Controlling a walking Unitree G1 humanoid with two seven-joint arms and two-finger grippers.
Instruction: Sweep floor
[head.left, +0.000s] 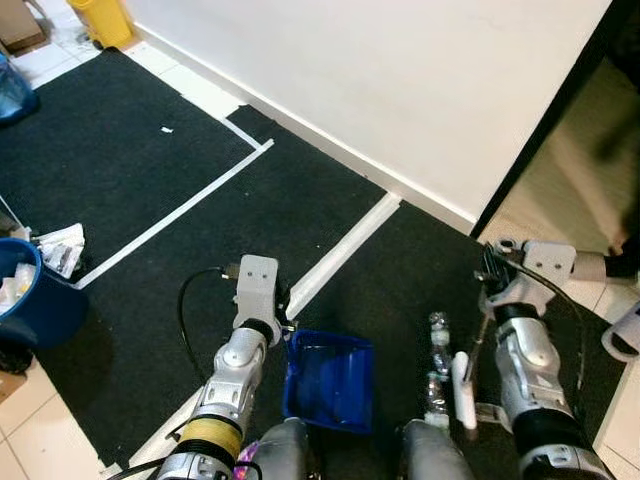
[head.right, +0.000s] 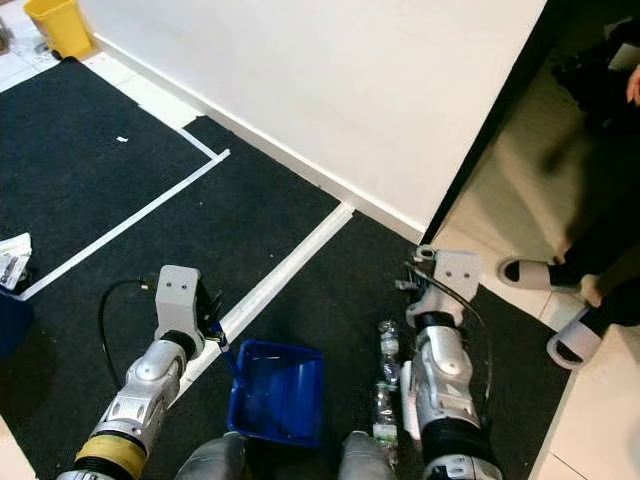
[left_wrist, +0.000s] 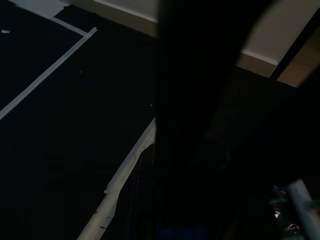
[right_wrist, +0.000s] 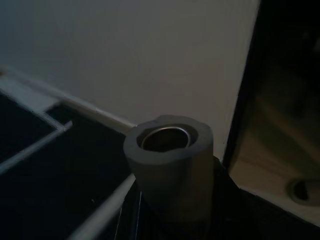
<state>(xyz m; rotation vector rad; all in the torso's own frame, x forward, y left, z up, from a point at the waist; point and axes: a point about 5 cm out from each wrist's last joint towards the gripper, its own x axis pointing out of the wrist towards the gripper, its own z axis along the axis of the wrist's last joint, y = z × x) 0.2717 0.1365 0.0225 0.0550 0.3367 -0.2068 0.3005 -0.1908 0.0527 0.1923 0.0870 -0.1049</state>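
Note:
A blue dustpan (head.left: 328, 380) hangs low over the black mat just in front of my legs, and my left gripper (head.left: 286, 318) is shut on its handle. In the left wrist view that handle is a tall black shape (left_wrist: 190, 115) with a bit of blue below it. My right gripper (head.left: 490, 275) is shut on the broom handle, whose grey tube end (right_wrist: 167, 165) stands close before the right wrist camera. Crushed clear plastic bottles (head.left: 437, 362) lie on the mat between the dustpan and my right arm. A small white scrap (head.left: 167, 129) lies far ahead on the left.
White tape lines (head.left: 335, 255) cross the black mat. A white wall (head.left: 400, 80) runs ahead, with a dark door frame (head.left: 545, 110) at right. A blue bin (head.left: 25, 300) with crumpled paper (head.left: 60, 248) beside it stands left, a yellow bucket (head.left: 100, 18) far left. A person's slippered feet (head.right: 530, 270) stand at right.

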